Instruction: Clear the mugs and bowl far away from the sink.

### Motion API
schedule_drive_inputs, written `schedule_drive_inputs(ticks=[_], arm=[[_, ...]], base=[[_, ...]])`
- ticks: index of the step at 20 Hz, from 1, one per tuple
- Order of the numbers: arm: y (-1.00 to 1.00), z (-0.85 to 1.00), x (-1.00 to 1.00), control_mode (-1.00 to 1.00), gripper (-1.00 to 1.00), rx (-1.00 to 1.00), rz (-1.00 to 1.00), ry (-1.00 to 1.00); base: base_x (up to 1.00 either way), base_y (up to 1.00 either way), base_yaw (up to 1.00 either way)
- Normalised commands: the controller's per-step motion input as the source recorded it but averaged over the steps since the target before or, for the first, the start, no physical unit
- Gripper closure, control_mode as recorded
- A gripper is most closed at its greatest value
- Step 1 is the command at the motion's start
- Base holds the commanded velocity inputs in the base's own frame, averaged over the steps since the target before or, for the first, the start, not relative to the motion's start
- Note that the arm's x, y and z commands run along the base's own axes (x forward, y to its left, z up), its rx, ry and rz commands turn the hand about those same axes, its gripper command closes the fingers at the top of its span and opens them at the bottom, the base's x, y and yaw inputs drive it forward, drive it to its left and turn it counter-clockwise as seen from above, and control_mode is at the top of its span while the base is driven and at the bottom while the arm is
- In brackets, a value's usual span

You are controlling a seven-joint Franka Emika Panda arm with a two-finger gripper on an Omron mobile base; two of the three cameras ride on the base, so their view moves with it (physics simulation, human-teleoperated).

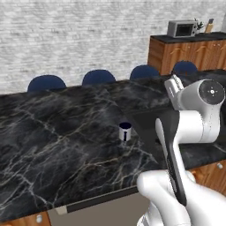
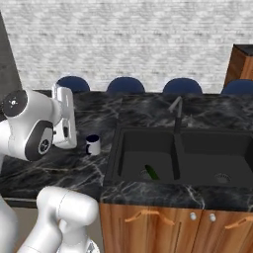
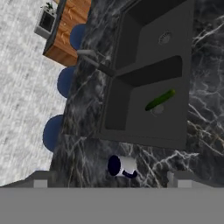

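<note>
A white mug (image 1: 125,131) with a dark navy inside stands upright on the black marble counter (image 1: 57,137), just left of the sink (image 2: 148,158). The same mug (image 2: 93,144) sits a short way from the basin's left rim, and in the hand view the mug (image 3: 121,166) lies between the sink (image 3: 131,87) and my fingertips. My gripper (image 3: 111,179) is open, with its tips wide apart and nothing between them. It hangs above the counter, short of the mug and not touching it. The bowl is out of view.
A green cucumber (image 2: 152,172) lies in the left basin, and a dark faucet (image 2: 176,111) rises at the sink's back edge. Blue stools (image 1: 98,77) line the counter's far side. A wooden cabinet with a microwave (image 1: 182,28) stands at the back right.
</note>
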Motion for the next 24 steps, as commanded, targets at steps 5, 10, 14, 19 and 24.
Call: schedule_drive_inputs(ticks=[5, 10, 14, 19, 24], arm=[[0.00, 0.00, 0.00, 1.00, -1.00, 0.00, 0.00, 0.00], [0.05, -0.06, 0.14, -1.00, -1.00, 0.00, 0.01, 0.06], [0.27, -0.01, 0.42, -1.00, -1.00, 0.00, 0.17, 0.25], [0.23, -0.05, 0.08, -1.00, -1.00, -0.05, 0.28, 0.09], [0.29, -0.16, -0.01, -1.00, -1.00, -0.18, 0.44, 0.15]], base=[[0.39, 0.50, -0.16], [0.45, 0.23, 0.00], [0.00, 0.00, 0.00], [0.00, 0.00, 0.00], [0.00, 0.00, 0.00]])
